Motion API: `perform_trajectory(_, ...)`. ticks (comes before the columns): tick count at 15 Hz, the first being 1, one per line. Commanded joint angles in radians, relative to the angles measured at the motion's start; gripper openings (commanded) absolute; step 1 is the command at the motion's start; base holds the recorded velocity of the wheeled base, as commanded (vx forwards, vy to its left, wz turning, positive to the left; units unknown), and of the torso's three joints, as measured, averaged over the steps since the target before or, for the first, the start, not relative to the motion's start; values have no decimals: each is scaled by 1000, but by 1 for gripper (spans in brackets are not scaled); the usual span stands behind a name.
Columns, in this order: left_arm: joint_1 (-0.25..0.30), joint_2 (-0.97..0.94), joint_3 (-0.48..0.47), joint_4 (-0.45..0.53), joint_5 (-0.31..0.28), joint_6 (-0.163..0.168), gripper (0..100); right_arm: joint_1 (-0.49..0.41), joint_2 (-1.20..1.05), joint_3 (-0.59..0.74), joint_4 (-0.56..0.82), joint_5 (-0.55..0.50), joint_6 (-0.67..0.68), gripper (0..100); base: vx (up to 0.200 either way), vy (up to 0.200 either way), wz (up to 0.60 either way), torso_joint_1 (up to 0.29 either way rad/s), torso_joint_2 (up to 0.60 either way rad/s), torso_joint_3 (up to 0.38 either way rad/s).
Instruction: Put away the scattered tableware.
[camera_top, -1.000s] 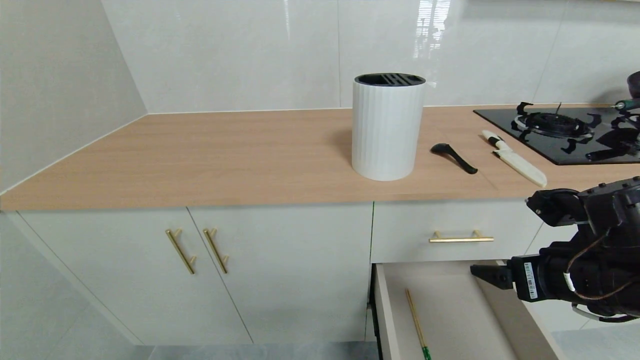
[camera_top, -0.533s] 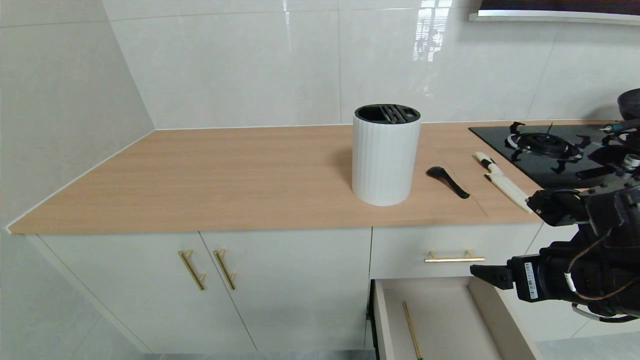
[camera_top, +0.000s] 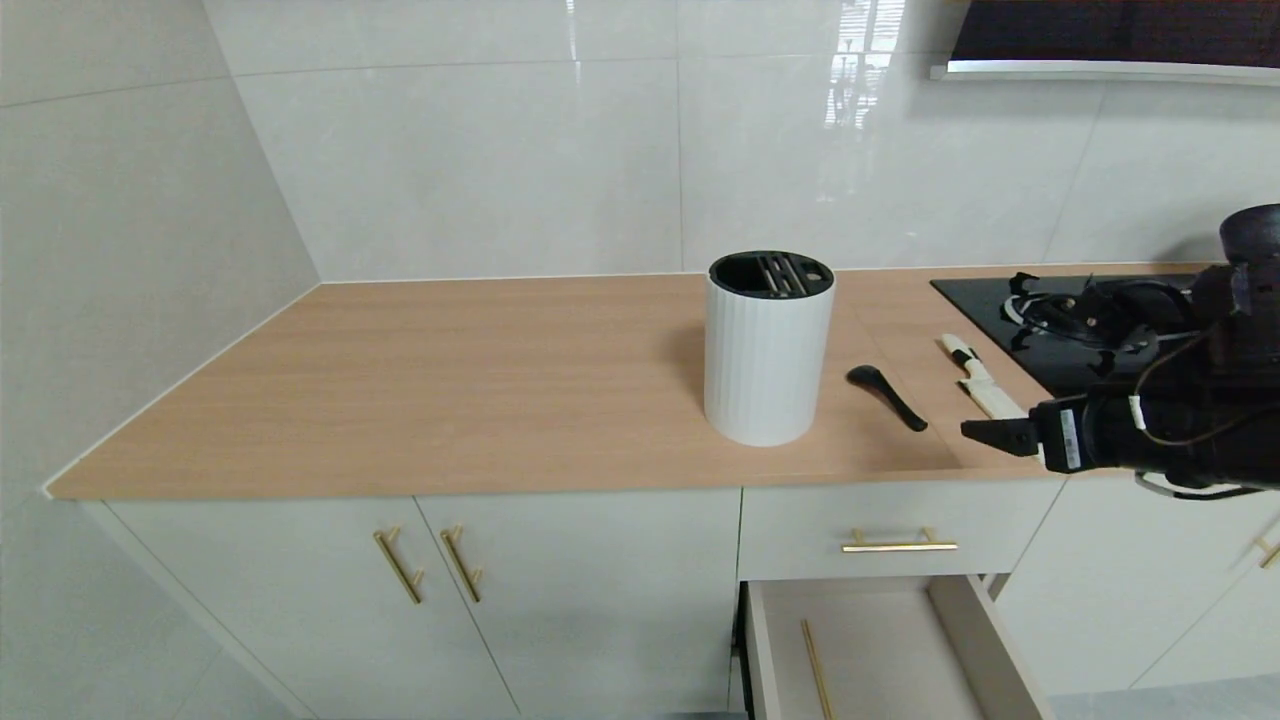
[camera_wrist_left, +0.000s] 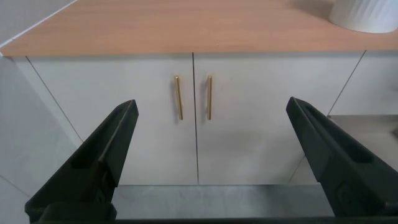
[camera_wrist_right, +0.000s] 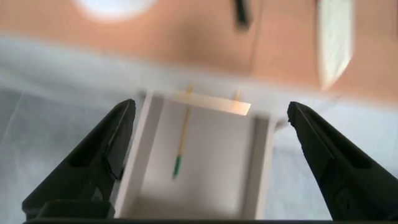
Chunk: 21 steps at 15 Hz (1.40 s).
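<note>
Hovering at the desk's (camera_top: 450, 380) front edge, jaws wide and empty, the right gripper (camera_wrist_right: 211, 109) has one chopstick (camera_top: 815, 668) stowed in the open drawer (camera_top: 985, 640), black spoon (camera_top: 886, 395) and knife (camera_top: 978, 385) left beside the white holder (camera_top: 768, 350), left gripper (camera_wrist_left: 211, 104) gaping too.

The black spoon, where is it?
In the head view, the black spoon lies on the counter toward the right, between the white holder and the knife.

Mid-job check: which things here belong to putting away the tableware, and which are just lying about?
Job: black spoon, white knife, chopstick, open drawer, ribbed white utensil holder.
Just there: gas hob, cabinet doors.
</note>
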Motion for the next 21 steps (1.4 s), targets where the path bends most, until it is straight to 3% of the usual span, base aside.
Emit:
perform_trajectory(1,0,0,-1,0,0,0,100,-62,239,-163,-37,73,-62,100,0,0,0,0,0,0)
perform_trajectory(5,0,0,-1,0,0,0,100,-56,501,-323,-207,79,-120,100,0,0,0,0,0,0)
perform_trajectory(9,0,0,-1,0,0,0,100,-48,593,-331,-313,79,-123,100,0,0,0,0,0,0)
perform_trajectory(21,0,1,-1,0,0,0,100,-62,720,-443,-380,80,-51,100,0,0,0,0,0,0)
